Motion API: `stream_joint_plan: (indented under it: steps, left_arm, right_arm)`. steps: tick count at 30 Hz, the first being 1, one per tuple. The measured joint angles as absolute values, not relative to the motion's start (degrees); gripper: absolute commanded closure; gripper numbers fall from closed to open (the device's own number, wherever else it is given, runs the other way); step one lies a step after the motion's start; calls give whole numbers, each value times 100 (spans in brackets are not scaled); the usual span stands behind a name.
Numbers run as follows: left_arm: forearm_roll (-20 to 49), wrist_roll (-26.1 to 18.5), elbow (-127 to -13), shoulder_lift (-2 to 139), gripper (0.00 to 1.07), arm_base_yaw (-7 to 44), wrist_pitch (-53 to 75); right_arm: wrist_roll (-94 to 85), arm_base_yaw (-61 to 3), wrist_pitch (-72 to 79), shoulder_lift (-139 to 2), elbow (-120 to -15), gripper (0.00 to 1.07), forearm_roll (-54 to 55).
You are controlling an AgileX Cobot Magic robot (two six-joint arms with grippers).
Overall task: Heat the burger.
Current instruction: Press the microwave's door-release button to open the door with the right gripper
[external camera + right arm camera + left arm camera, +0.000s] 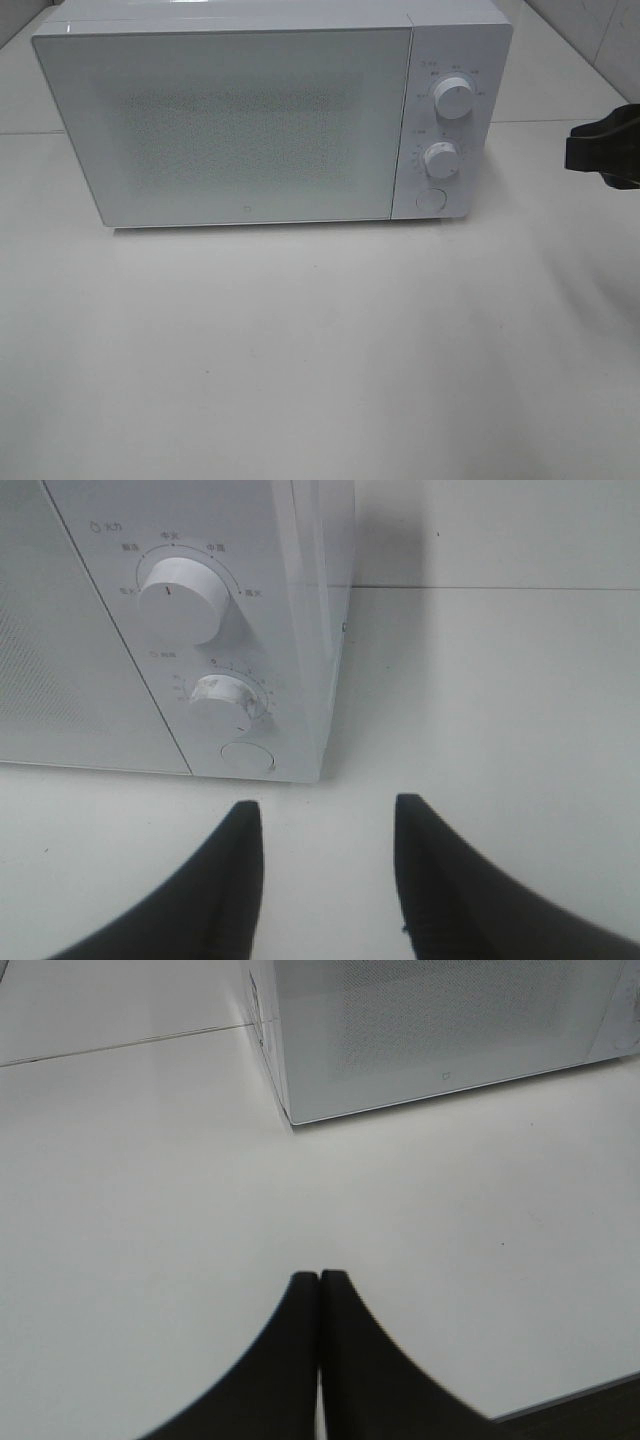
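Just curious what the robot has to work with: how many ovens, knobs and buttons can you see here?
Microwave: 1
Knobs: 2
Button: 1
Total: 4

Microwave [240, 120] on table [300, 350], toward rear

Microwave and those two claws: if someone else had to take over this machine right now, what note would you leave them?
The left gripper is shut and empty, over the bare table near the microwave.
The right gripper is open and empty, facing the upper knob, lower knob and round button, touching none.
The burger is not in view. The door is closed, and I cannot tell whether the burger is inside.
Done: unclear. Left: probably confirm the burger is in, then set the knobs to heat.
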State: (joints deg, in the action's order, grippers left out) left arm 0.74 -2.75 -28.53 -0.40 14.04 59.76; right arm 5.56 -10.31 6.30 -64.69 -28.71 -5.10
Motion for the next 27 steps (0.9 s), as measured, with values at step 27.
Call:
stream_joint_plan:
  steps: [27]
  left_arm:
    - [74, -275, -2853, -40, 107, 1404, 5976]
  right_arm:
    - [1599, -1238, 3037, -8749, -2876, 107, -1083]
